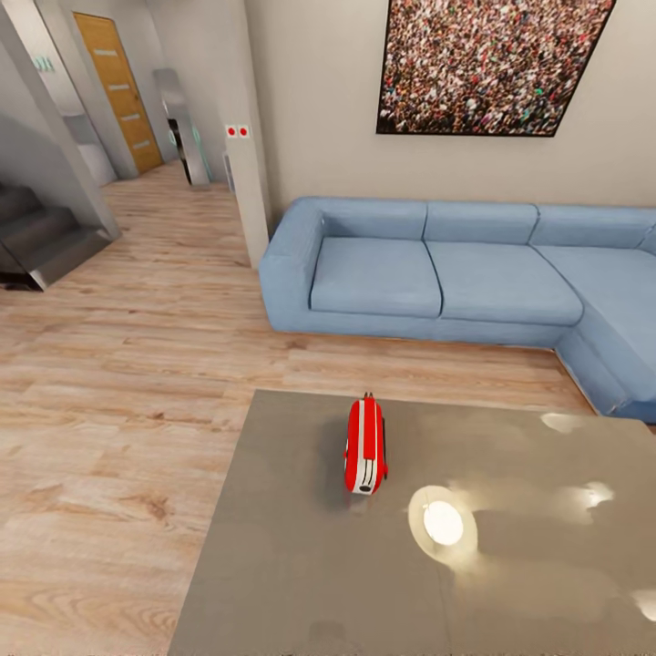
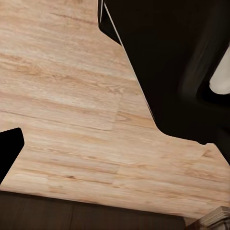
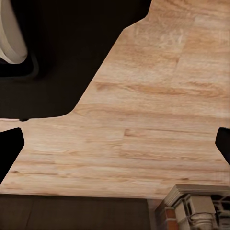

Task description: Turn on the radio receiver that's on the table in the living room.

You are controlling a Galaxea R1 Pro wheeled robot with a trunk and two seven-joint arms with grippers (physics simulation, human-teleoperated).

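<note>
The red radio receiver (image 1: 364, 446) with white stripes stands upright on the table (image 1: 292, 565), near the far edge and turned end-on to me, so its dial face is hidden. The table's glossy grey-taupe top fills the lower head view. Both arms hang low. In the left wrist view my left gripper (image 2: 115, 148) points down at the wood floor, with one black fingertip (image 2: 9, 148) at the frame's edge. My right gripper (image 3: 115, 146) is open, its fingertips (image 3: 9, 148) far apart over bare floor. Nothing is held.
A blue sectional sofa (image 1: 437, 273) stands beyond the table under a framed crowd picture (image 1: 492, 64). At the left are a wall corner (image 1: 248, 182), grey stairs (image 1: 41, 237) and a wooden door (image 1: 118, 91). Plank floor (image 1: 128, 364) lies left of the table. My dark base (image 3: 62, 57) shows in both wrist views.
</note>
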